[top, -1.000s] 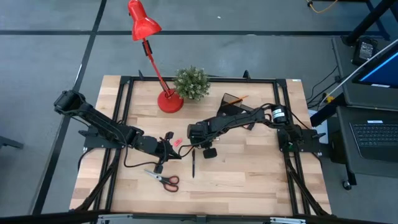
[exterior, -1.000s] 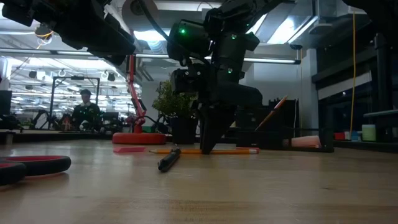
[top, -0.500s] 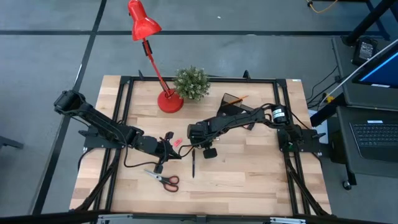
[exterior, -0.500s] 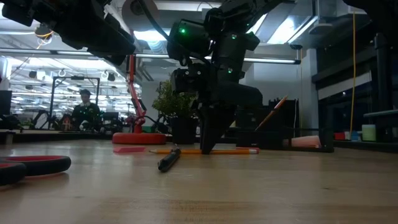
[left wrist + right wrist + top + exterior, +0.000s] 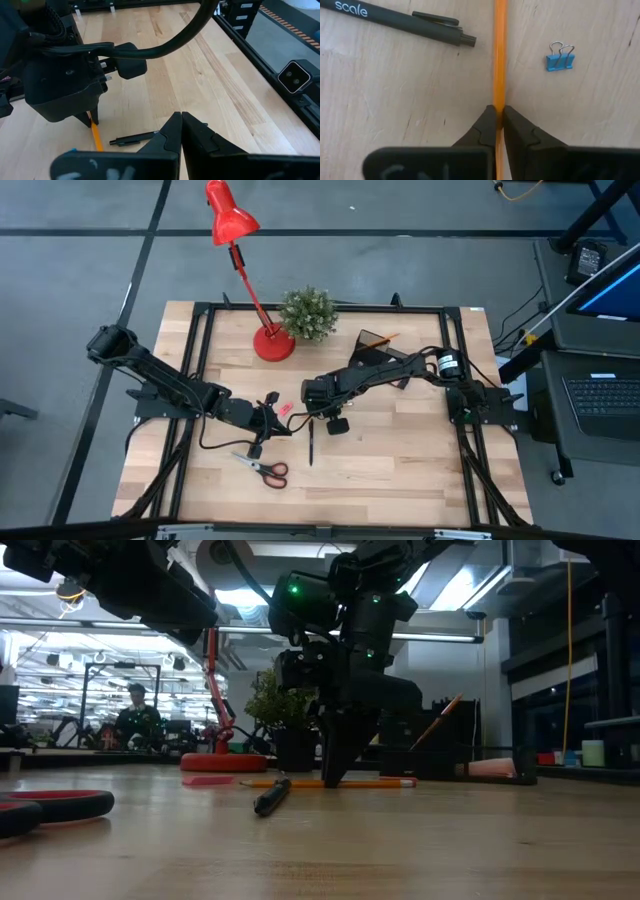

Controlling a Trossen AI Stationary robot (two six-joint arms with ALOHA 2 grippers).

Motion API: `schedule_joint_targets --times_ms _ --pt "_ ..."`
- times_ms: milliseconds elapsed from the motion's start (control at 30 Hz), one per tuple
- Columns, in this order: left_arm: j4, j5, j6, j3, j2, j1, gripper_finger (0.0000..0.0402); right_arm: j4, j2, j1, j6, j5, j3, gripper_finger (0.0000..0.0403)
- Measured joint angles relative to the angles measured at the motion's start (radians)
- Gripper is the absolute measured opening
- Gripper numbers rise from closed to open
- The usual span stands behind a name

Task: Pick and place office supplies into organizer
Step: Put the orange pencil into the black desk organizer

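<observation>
An orange pencil (image 5: 499, 55) lies flat on the wooden table, and my right gripper (image 5: 498, 116) stands over it, shut on it; the low view shows the same gripper (image 5: 333, 776) pointing down at the pencil (image 5: 375, 782). A black pen (image 5: 395, 20) and a blue binder clip (image 5: 560, 61) lie beside it. My left gripper (image 5: 180, 119) hovers shut and empty near the pen (image 5: 132, 138). The red-and-black-handled scissors (image 5: 266, 469) lie toward the near edge. The black organizer (image 5: 376, 351) sits at the far side with a pencil standing in it. My right gripper pinches the orange pencil's shaft (image 5: 498, 100) between its two fingertips, which come from above, pointing down. One finger stands on each side, across the pencil's length. The pencil lies level on the table (image 5: 290, 783).
A red desk lamp (image 5: 272, 343) and a green potted plant (image 5: 308, 313) stand at the far edge, left of the organizer. A small pink eraser (image 5: 284, 409) lies between the two grippers. The near right part of the table (image 5: 420, 470) is bare wood.
</observation>
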State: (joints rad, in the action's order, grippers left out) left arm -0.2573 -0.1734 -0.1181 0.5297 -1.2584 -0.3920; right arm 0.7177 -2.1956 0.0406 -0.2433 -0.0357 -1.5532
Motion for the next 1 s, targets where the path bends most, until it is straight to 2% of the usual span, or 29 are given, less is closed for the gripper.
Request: schedule_joint_targets --times_ms 467,767,1000 --pt "0.001 0.000 0.000 0.000 0.000 0.000 0.0003 0.003 0.003 0.000 0.006 -0.001 -0.002 0.0021" --pt "0.008 0.000 0.000 0.000 0.000 0.000 0.0003 0.124 -0.008 0.000 0.027 -0.001 -0.089 0.0024" --pt "0.018 0.000 0.000 0.000 0.000 0.000 0.0003 0.160 -0.008 0.003 0.033 0.000 -0.106 0.0020"
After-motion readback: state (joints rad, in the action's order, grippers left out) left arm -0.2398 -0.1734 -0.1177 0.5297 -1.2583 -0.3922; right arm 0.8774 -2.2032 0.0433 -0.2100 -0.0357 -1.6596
